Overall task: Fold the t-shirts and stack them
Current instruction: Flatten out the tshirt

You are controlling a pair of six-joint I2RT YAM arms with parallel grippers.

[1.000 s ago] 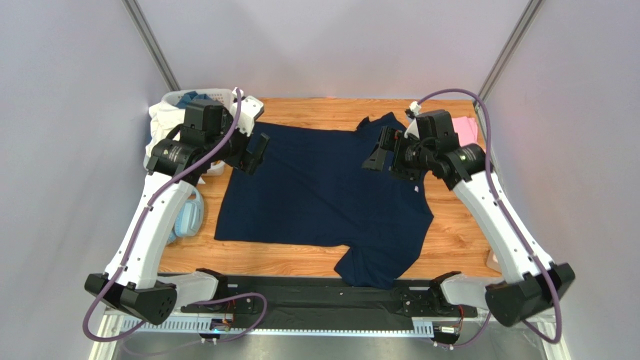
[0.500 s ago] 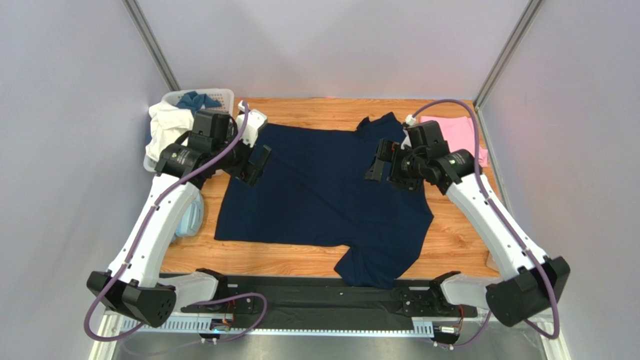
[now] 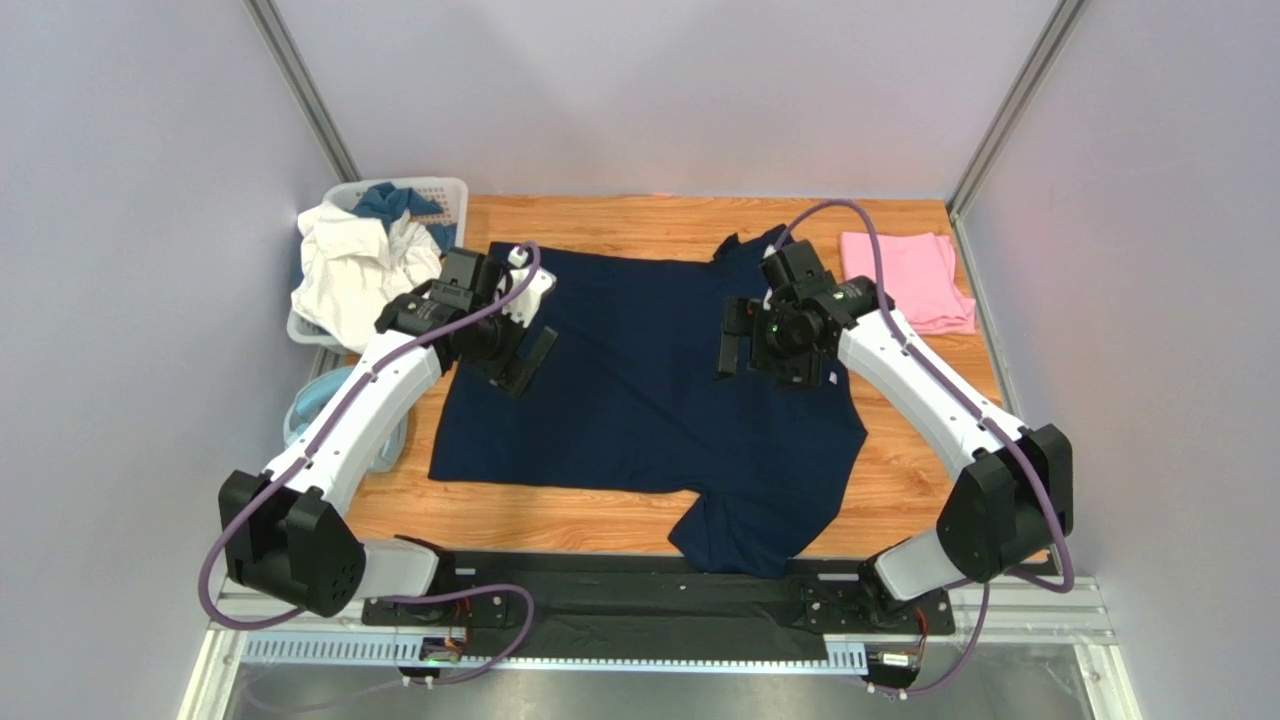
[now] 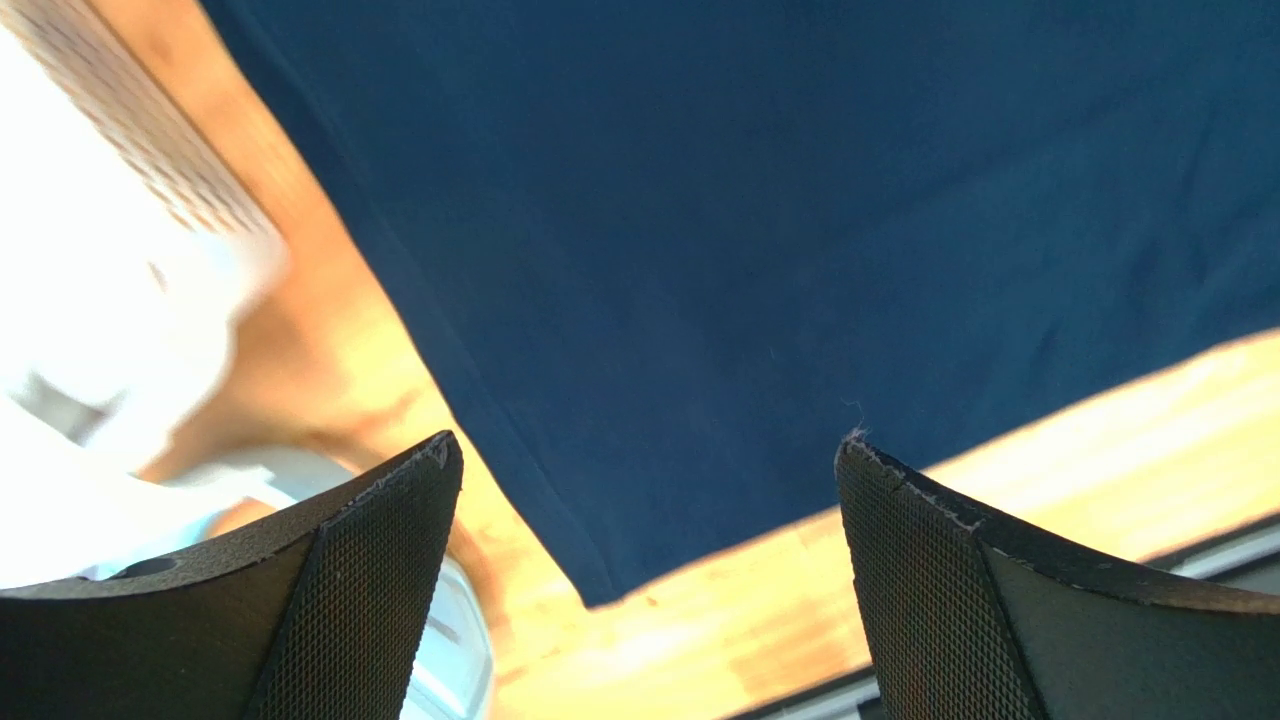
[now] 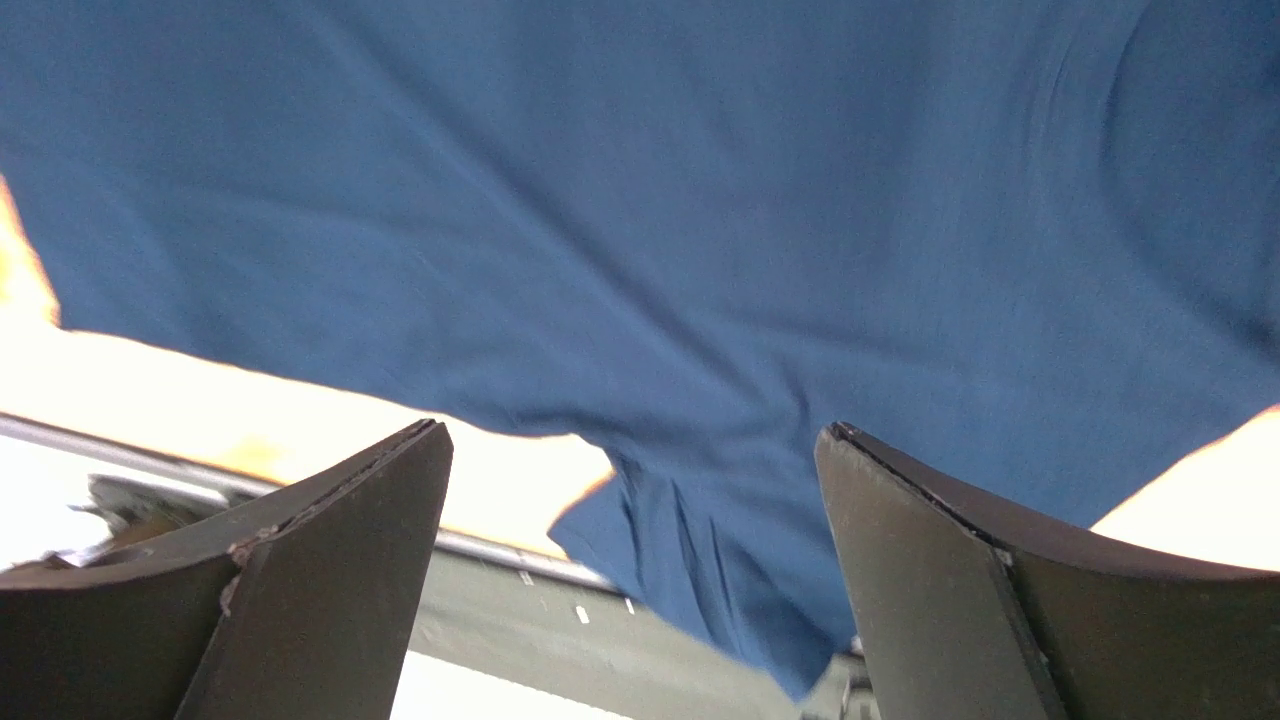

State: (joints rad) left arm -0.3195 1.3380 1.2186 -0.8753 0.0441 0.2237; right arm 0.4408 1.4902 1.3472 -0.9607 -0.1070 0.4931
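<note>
Cloth governs everything here. The large dark navy short-sleeved t-shirt [image 3: 646, 405] lies spread open across the middle of the wooden tabletop [image 3: 917, 488], collar toward the right side. Its near-right sleeve is bunched and reaches the dark strip at the near edge.

It should handle as light, limp and without any stiffness. Lifted at one point it would likely sag and drag the rest along, and a thin pinch of the knit could slip free. The sensible holds are probably on the hems and shoulder seams, one at each side and taken together, so the fold line stays straight. The rumpled sleeve looks to need smoothing or tucking first.

The smaller light pink t-shirt [image 3: 909, 278] lies flat at the far right corner, near the navy one.

The left gripper [image 3: 526, 357] hangs above the shirt's left side with its jaws spread wide and nothing between them. The right gripper [image 3: 732, 338] is equally wide and empty above the fabric near the collar.

At the far left stands a white slatted plastic basket [image 3: 451, 192] heaped with white and blue cloth. A light-blue bin sits at the left edge beneath the left arm.
</note>
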